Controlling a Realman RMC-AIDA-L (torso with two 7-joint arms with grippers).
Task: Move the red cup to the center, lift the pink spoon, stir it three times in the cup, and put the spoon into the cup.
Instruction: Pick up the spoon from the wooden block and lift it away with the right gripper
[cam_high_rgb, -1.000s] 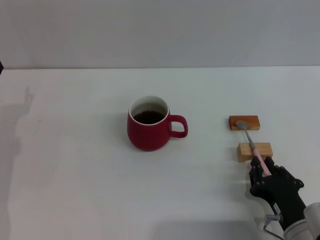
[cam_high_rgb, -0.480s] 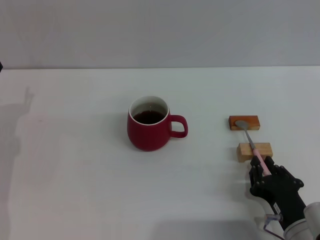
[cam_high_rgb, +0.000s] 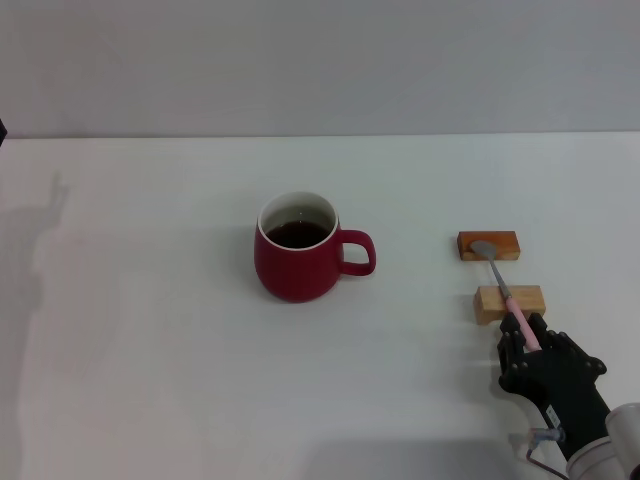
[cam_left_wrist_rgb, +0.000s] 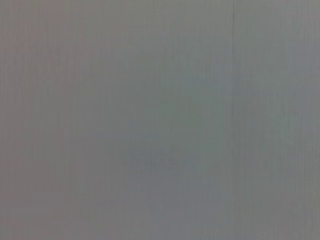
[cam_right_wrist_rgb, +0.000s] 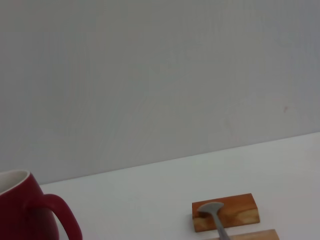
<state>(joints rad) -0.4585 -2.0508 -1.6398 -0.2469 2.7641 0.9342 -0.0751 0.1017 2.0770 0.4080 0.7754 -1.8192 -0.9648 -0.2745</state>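
Fingers seemingly around pink spoon

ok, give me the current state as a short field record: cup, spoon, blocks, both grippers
cup: upright at table centre, handle toward robot's right, dark liquid inside
spoon: lying across two blocks, bowl on far one, pink handle end at right gripper
blocks: far, darker block; near, paler block; both right of cup, apart from it
right gripper: low at near right, fingers around spoon handle, spoon not yet lifted
left gripper: not in view
table: white
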